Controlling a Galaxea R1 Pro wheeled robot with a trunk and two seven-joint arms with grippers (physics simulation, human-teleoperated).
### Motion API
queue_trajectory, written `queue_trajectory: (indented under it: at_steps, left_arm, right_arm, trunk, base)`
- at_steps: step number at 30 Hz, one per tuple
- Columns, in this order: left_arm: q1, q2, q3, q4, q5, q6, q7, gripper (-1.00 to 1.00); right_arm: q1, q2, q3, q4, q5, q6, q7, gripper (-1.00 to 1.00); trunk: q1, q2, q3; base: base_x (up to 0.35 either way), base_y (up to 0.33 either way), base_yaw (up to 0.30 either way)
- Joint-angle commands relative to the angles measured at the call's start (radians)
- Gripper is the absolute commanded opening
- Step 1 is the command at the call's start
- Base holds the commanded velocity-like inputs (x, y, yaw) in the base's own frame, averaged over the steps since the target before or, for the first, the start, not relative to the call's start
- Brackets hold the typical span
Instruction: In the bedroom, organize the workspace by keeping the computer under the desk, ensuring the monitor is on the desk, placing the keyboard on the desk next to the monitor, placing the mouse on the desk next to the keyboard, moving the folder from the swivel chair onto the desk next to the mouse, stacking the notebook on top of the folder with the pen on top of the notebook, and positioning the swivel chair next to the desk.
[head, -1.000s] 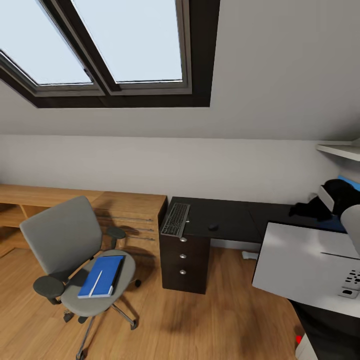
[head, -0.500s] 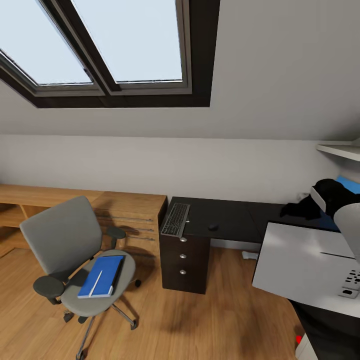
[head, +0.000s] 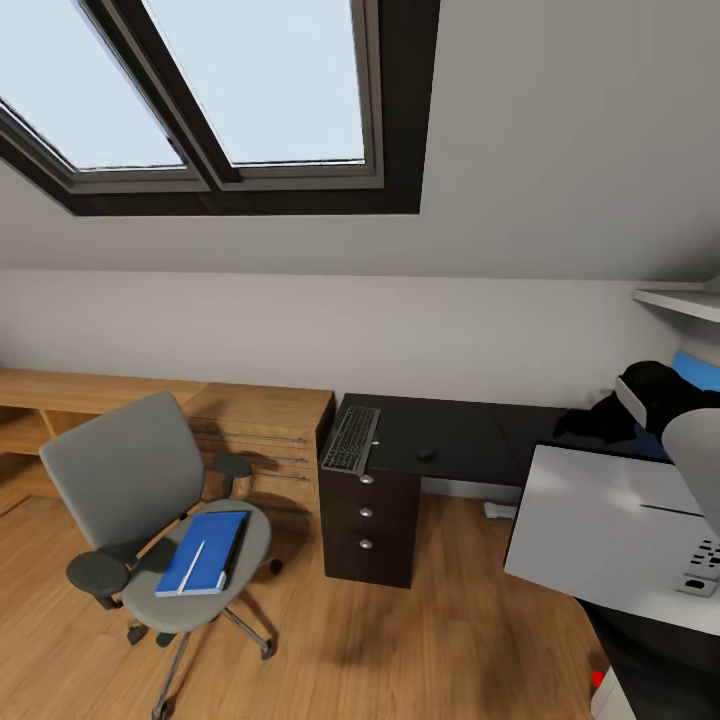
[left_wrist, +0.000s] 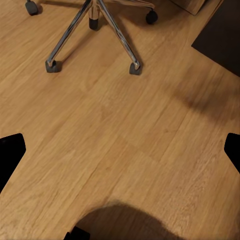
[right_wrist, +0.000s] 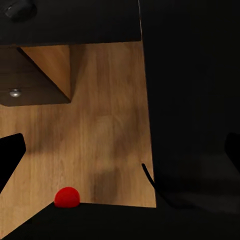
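The grey swivel chair (head: 120, 480) stands left of the black desk (head: 460, 440). The blue folder (head: 205, 552) lies on its seat with the white pen (head: 193, 565) on top. I cannot make out the notebook, and the computer is out of view. The keyboard (head: 351, 440) lies at the desk's left end and the mouse (head: 427, 454) (right_wrist: 19, 8) right of it. The monitor (head: 600, 525) shows its white back at the lower right. My right gripper (head: 585, 425) (right_wrist: 120, 152) hangs open over the desk behind the monitor. My left gripper (left_wrist: 120, 150) is open above the floor by the chair's base (left_wrist: 95, 30).
A light wood cabinet (head: 250, 420) runs along the wall behind the chair. The desk's drawers (head: 366, 515) have round knobs (right_wrist: 15, 92). A small white object (head: 497, 510) lies on the floor under the desk. A shelf (head: 685, 300) juts out at the upper right.
My right arm has shifted a little to the left above the desk. The chair, folder, keyboard and mouse have stayed put.
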Motion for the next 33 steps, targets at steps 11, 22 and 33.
queue_trajectory:
  at_steps: [11, 22, 33]
  left_arm:
    - [0.0, 0.0, 0.001, 0.001, 0.007, -0.002, -0.007, 1.0]
    - [0.0, 0.0, 0.001, 0.001, 0.007, -0.002, -0.007, 1.0]
    - [0.0, 0.0, 0.001, 0.001, 0.007, -0.002, -0.007, 1.0]
  right_arm:
    - [0.003, 0.031, 0.107, 0.031, 0.008, 0.007, 0.014, 1.0]
    - [0.004, 0.041, 0.128, 0.055, 0.009, 0.005, 0.015, 1.0]
    - [0.006, 0.043, 0.129, 0.056, 0.009, 0.004, 0.015, 1.0]
  trunk:
    - [0.0, -0.001, 0.0]
    - [0.0, -0.001, 0.0]
    - [0.0, -0.001, 0.0]
  base:
    - [-0.042, 0.0, 0.0]
    - [-0.069, 0.0, 0.0]
    - [-0.063, 0.0, 0.0]
